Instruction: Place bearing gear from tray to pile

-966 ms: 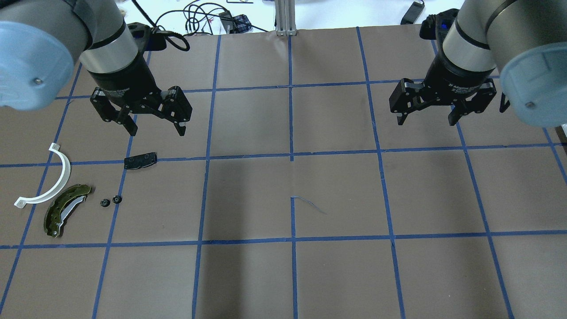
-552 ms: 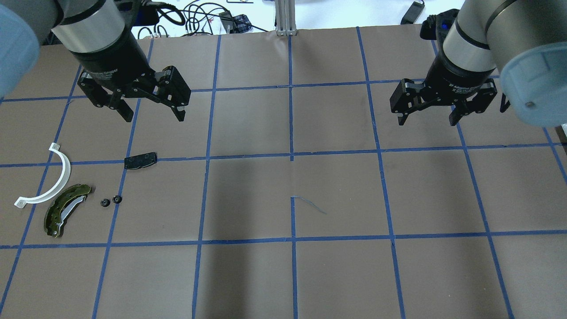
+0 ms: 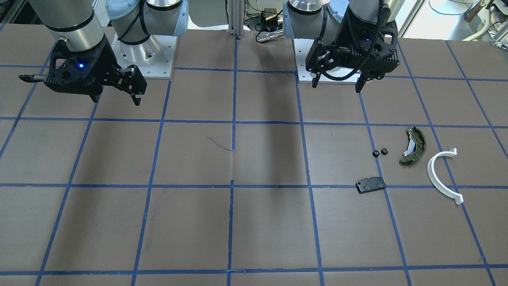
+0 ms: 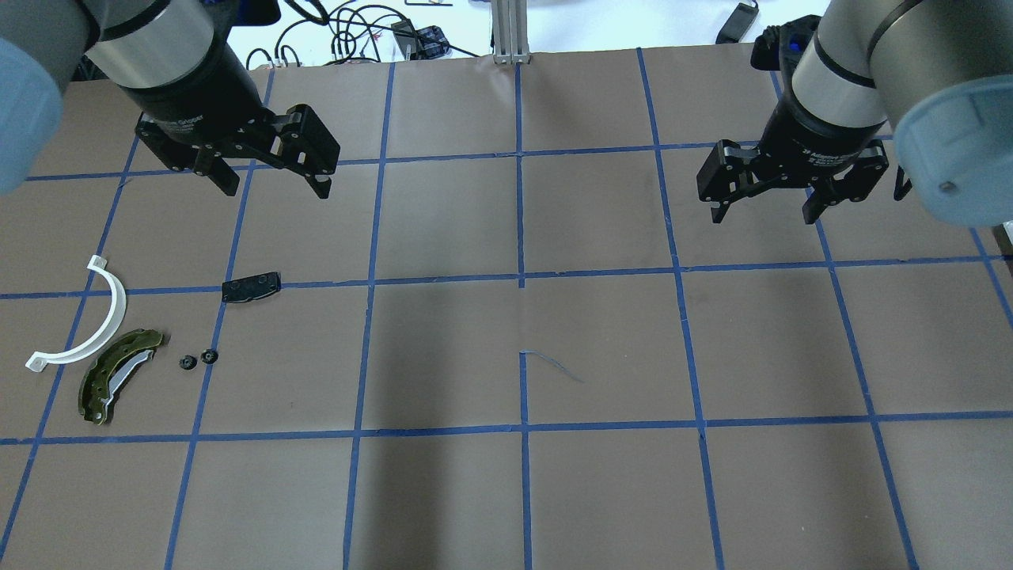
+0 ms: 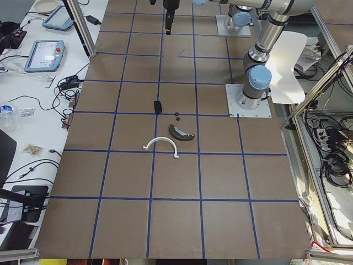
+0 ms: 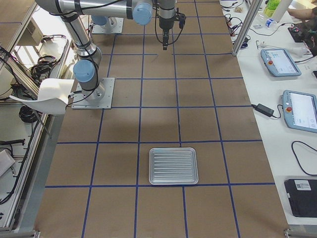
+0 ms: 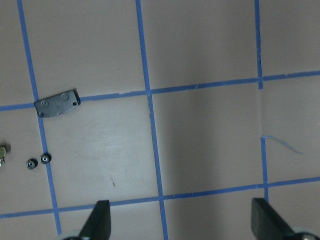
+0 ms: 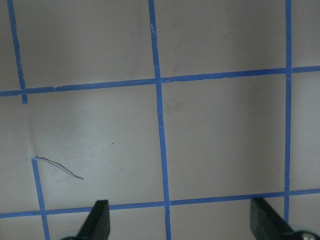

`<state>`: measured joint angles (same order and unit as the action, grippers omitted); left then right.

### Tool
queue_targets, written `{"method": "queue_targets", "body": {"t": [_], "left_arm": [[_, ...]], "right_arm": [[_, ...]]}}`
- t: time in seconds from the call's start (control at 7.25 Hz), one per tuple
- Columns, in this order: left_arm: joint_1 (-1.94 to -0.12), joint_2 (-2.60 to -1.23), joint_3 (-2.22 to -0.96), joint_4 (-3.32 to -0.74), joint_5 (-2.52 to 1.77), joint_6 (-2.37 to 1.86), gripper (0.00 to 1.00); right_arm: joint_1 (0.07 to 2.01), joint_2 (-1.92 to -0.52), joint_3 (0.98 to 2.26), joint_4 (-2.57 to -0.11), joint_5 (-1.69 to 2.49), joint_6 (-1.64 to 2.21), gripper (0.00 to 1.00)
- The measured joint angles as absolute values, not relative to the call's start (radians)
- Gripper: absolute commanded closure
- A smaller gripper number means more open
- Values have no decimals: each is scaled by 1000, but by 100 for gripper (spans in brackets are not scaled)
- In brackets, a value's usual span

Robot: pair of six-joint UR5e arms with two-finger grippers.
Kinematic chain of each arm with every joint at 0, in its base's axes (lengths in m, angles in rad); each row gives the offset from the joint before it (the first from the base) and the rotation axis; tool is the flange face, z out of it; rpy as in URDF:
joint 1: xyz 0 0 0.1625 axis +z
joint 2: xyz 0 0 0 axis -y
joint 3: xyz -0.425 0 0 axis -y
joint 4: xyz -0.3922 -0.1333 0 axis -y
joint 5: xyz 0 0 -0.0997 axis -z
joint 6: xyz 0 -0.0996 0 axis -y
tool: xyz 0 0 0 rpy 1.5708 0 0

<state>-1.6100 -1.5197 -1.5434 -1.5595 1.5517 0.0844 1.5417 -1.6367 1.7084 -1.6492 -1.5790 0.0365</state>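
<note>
Overhead exterior: left gripper (image 4: 275,191) and right gripper (image 4: 762,218) hang released; bearing gear (image 4: 209,356) (tiny, probably rigid, light) I'd pinch across its rim.

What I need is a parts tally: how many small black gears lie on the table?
2. One gear lies near the brake shoe; the second gear sits beside it. None seems hidden.

I count two small black gears (image 4: 187,362) (image 4: 209,356) side by side, just beside the one green brake shoe (image 4: 99,381). One white half-ring (image 4: 121,305) lies on the shoe's other side. One black pad (image 4: 251,286) sits a little past the gears. One metal tray (image 6: 174,165) lies well apart from the shoe.
</note>
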Motion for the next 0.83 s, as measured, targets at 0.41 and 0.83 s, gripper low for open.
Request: {"method": "queue_targets", "body": {"t": [0.41, 0.83], "left_arm": [[-1604, -1506, -1557, -1555, 1551, 46, 0], [-1603, -1504, -1558, -1566, 1549, 19, 0]], "right_arm": [[1542, -1636, 1708, -1660, -1580, 29, 0], [1541, -1636, 1708, -1671, -1581, 29, 0]]}}
